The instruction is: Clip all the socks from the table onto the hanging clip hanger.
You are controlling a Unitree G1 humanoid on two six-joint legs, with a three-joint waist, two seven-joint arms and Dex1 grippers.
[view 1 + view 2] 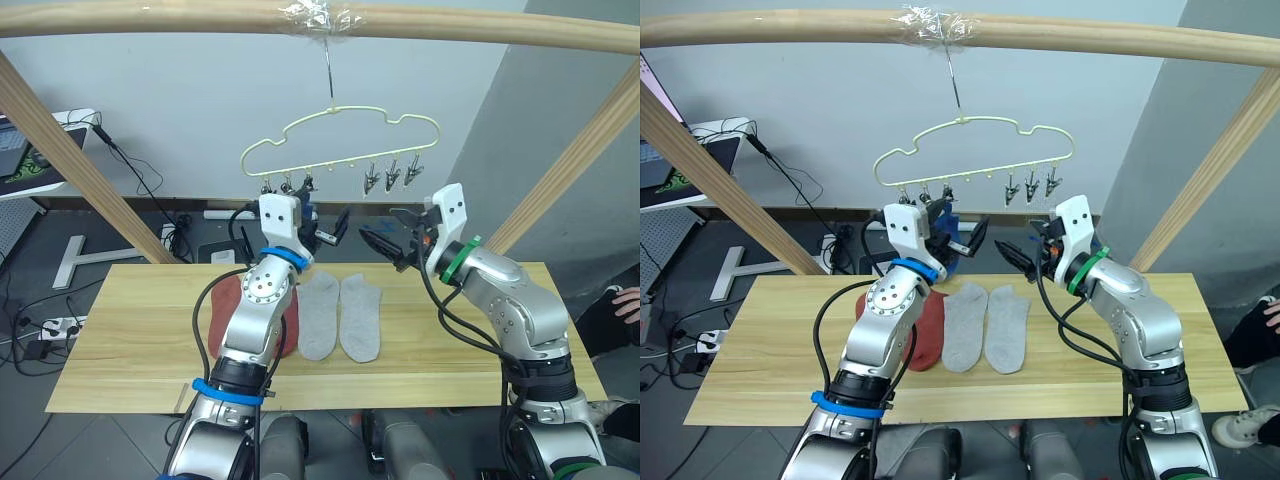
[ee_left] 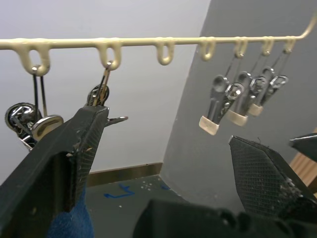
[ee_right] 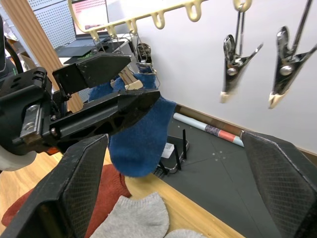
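Left eye view, starting from the near side: on the table (image 1: 120, 370) two light grey socks (image 1: 340, 315) lie flat side by side, and just beside them a rust-red sock (image 1: 928, 335) shows partly under the left arm. These still wait for their turn.

Above them both arms are raised. The left gripper (image 1: 318, 232) is spread open; one finger (image 2: 74, 148) stands just beside the second clip of the bar, with blue cloth showing beside the finger. The right gripper (image 1: 395, 243) is also wide open and holds nothing.

A blue sock (image 3: 136, 134) hangs in front of the left gripper, under the left clips. I cannot tell for sure if a clip already bites it or if it only rests against the finger.

Farther back the clip hanger (image 1: 340, 140) hangs by its hook from the wooden pole (image 1: 450, 22). Three empty metal clips (image 1: 392, 175) hang close together at its right end.

The socks are, I judge, light, soft and limp, so they fold and slip easily. It seems best to pinch one at the cuff edge, where the knit is thicker. The hanger is thin and hangs free, so it will probably swing when pushed.
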